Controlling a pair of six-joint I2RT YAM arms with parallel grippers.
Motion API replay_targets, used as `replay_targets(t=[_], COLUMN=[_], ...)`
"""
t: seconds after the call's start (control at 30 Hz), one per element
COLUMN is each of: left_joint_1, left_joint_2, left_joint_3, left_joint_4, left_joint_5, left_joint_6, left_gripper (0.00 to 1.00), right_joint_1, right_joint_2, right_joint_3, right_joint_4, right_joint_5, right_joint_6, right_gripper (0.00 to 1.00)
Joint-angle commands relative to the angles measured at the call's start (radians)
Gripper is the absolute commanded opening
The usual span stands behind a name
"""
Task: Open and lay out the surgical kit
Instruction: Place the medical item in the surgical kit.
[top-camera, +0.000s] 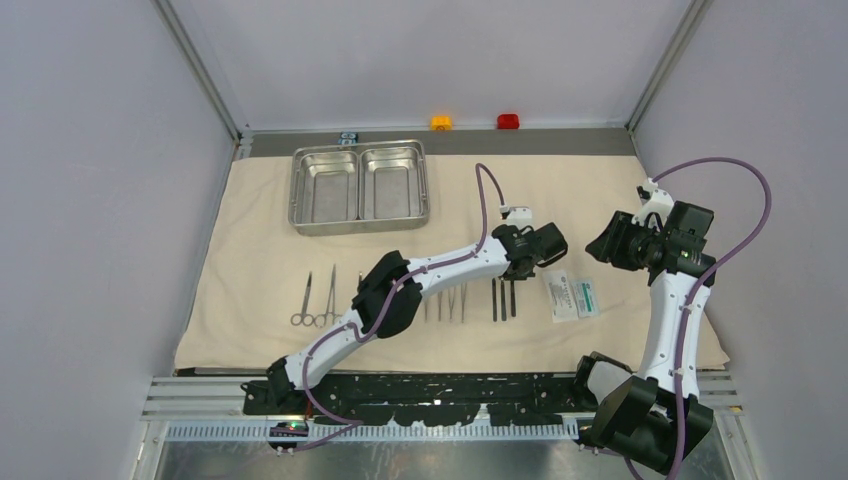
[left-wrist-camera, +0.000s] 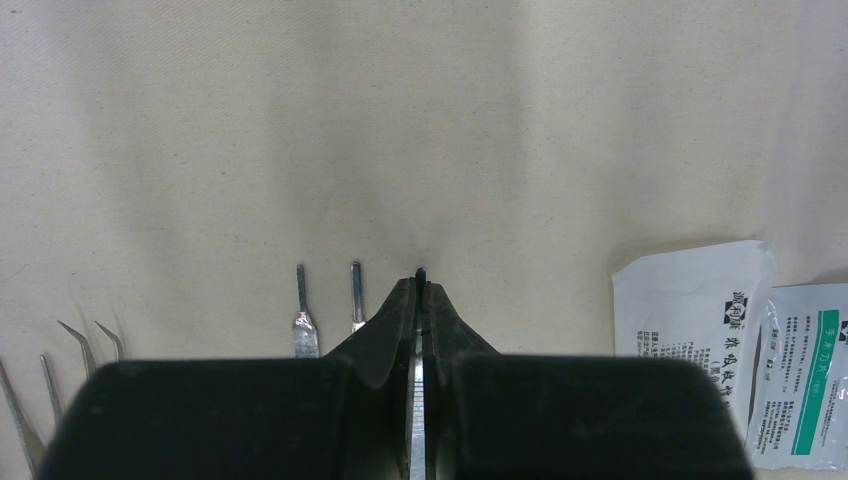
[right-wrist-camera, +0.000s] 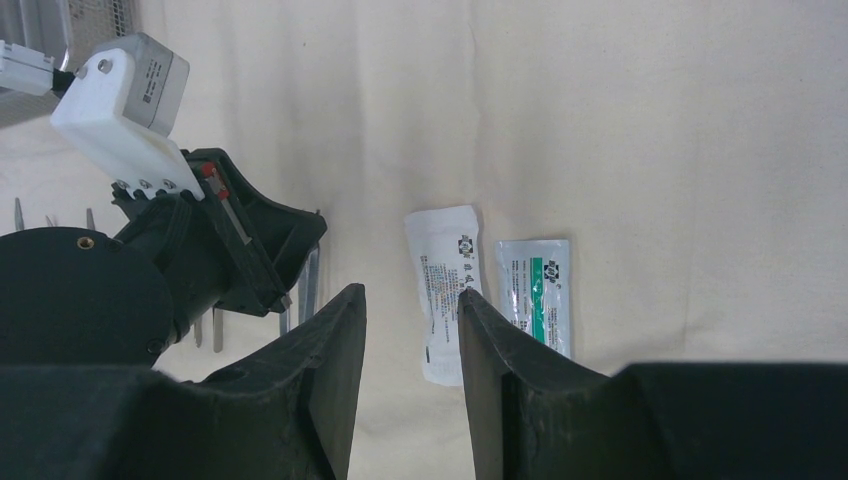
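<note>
Left claw (left-wrist-camera: 420, 292) around one thin tool (left-wrist-camera: 417, 400), near two packets (left-wrist-camera: 690, 320) (left-wrist-camera: 805, 370)

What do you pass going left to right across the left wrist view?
Tweezers, two straight tools, the left gripper shut on a thin tool, white packet, green packet.

The cloth wrap (top-camera: 600, 190) is plain beige with a fine weave. Near the far edge, the tray (top-camera: 359, 148) is shiny silver steel. The white packet (right-wrist-camera: 447, 290) carries black print; the white-and-green packet (right-wrist-camera: 537, 290) has a green band. The left gripper (left-wrist-camera: 421, 283) and right gripper (right-wrist-camera: 410, 295) are black, and the left's closed fingers pinch a silver thin straight tool (left-wrist-camera: 415, 420). At the far edge are an orange button (top-camera: 441, 122) and a red button (top-camera: 508, 121).
</note>
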Motion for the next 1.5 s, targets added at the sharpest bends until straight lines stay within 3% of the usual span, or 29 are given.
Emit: replay_targets(t=[0.0, 1.47], left_joint_1=[-0.006, -0.007], left_joint_2=[-0.011, -0.001], left_joint_3=[-0.019, -0.030], left_joint_4=[0.016, 0.031], left_joint_5=[-0.006, 0.036], left_joint_6=[-0.019, -0.030], left_gripper=[0.03, 0.11], right_joint_1=[-0.005, -0.010], right_joint_2=[-0.022, -0.032], right_joint_3=[0.000, -0.005], right_joint_4=[0.015, 0.017], right_joint_5=[-0.018, -0.025], right_joint_6=[-0.011, -0.010], right_gripper=[0.44, 0.44])
